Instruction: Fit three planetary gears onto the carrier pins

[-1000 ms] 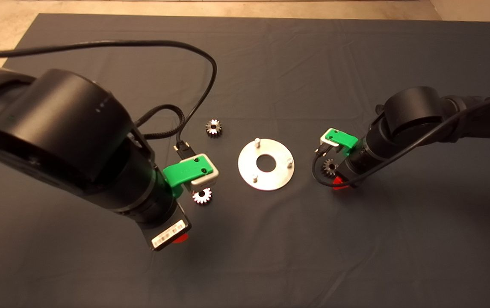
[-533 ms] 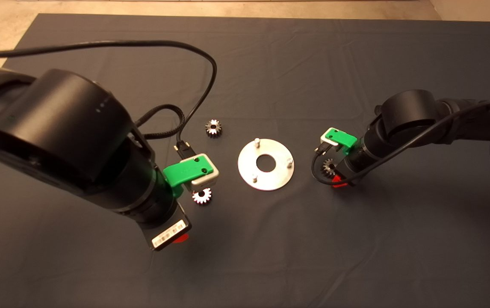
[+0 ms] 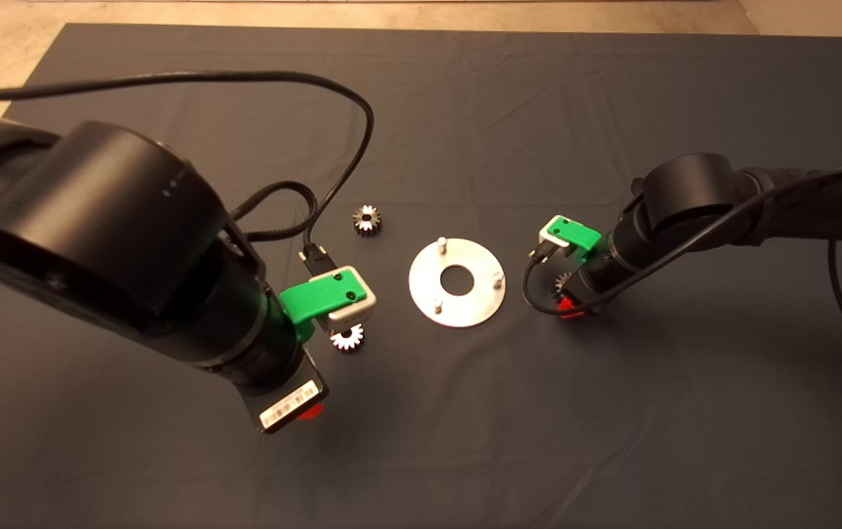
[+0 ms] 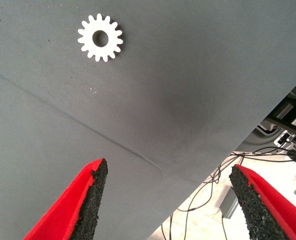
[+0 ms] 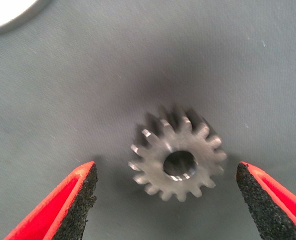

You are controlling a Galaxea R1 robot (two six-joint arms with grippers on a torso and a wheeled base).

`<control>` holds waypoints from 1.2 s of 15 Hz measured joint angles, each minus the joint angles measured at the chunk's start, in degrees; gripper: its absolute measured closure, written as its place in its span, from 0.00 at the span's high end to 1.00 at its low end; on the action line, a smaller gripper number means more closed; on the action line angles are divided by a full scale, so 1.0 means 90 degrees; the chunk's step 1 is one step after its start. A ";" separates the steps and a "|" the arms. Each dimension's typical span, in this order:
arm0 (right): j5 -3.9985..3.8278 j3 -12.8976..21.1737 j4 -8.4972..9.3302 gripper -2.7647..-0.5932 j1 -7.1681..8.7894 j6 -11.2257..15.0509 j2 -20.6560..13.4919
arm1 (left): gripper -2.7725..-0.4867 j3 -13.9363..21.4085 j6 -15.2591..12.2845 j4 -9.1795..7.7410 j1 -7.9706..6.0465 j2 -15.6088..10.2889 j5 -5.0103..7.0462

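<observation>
Right hand (image 5: 165,200) low over the desk (image 3: 465,110), fingers spread wide either side of one gear (image 5: 177,159), touching neither pad. Gear flat on the mat, just right of the carrier plate (image 3: 457,282); plate's three pins (image 3: 441,243) upright and bare.

Seen from overhead, right-hand gear (image 3: 561,283) half hidden under the wrist; wrist camera alone shows bore and teeth in full.

Left hand (image 4: 168,200) also wide, empty, pointing nearly straight down above the mat, second gear (image 4: 100,37) well ahead of the fingertips (image 4: 95,195). Third gear (image 3: 366,220) up-left of the plate, apart from both hands.
</observation>
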 joint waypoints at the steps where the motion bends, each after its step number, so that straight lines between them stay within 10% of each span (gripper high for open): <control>1: -0.0007 0.0000 0.0000 0.67 0.0000 0.0012 -0.0003 | 0.56 0.0000 0.0000 0.0000 0.0001 0.0000 0.0003; 18: -0.0014 -0.0061 0.0000 0.37 0.0000 0.0014 -0.0037 | 0.56 0.0012 0.0000 -0.0002 0.0000 0.0001 0.0000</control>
